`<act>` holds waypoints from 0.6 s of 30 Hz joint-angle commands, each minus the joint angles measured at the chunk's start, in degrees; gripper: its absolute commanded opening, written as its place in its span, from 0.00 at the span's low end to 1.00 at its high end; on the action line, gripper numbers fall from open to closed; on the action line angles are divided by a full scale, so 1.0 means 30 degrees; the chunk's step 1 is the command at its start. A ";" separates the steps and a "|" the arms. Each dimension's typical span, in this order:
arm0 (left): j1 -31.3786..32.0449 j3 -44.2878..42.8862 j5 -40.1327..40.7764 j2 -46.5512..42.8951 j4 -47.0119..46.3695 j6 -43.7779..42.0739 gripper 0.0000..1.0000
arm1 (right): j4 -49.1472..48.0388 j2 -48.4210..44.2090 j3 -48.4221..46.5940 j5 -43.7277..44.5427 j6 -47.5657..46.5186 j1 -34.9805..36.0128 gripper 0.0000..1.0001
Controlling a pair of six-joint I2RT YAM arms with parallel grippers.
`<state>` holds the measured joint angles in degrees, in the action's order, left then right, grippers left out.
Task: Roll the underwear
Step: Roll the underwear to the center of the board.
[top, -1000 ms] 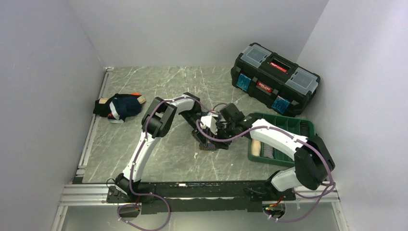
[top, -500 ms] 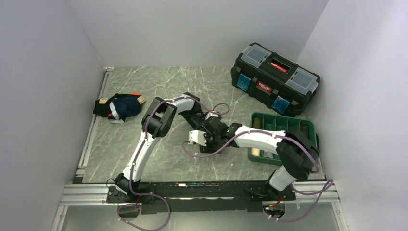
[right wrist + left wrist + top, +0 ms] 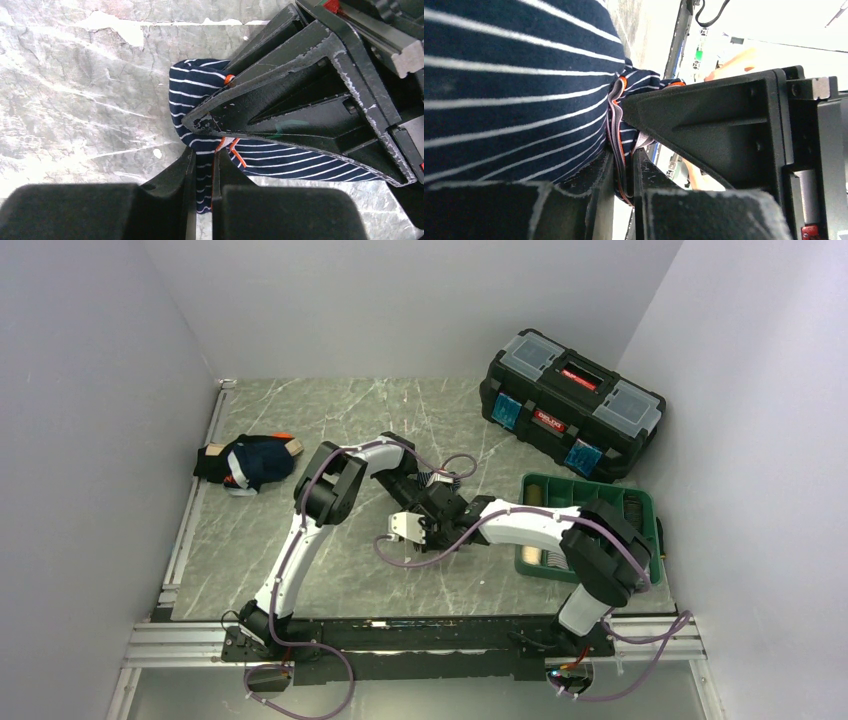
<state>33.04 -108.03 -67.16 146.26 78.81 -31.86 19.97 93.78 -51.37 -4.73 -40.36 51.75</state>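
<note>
While the toolbox (image 3: 572,405) label is too small to read overhead, the wrist views show the left hand (image 3: 623,175) and right hand (image 3: 204,165), tip to tip, each pinching the striped underwear (image 3: 195,95) down at the counter (image 3: 75,75); only overhead shows other underwear (image 3: 248,462) well left of both hands.

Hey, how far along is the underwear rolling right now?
Done: what look like several rolled pieces sit in the green tray. In hand: the left gripper and right gripper both have their jaws shut on the striped underwear at mid-table; it looks bunched, not yet a tidy roll. Left: the pile of dark underwear near the left wall, with neither arm at it.
</note>
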 commanded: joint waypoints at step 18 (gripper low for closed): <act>-0.2473 0.2455 0.3324 -0.4363 -0.2236 -0.0560 0.50 | 0.5939 0.1619 -0.2083 -0.7174 0.0128 -0.1101 0.00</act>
<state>27.66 -102.48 -59.83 138.43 74.11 -31.14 27.46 96.07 -56.36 -15.38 -40.64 49.80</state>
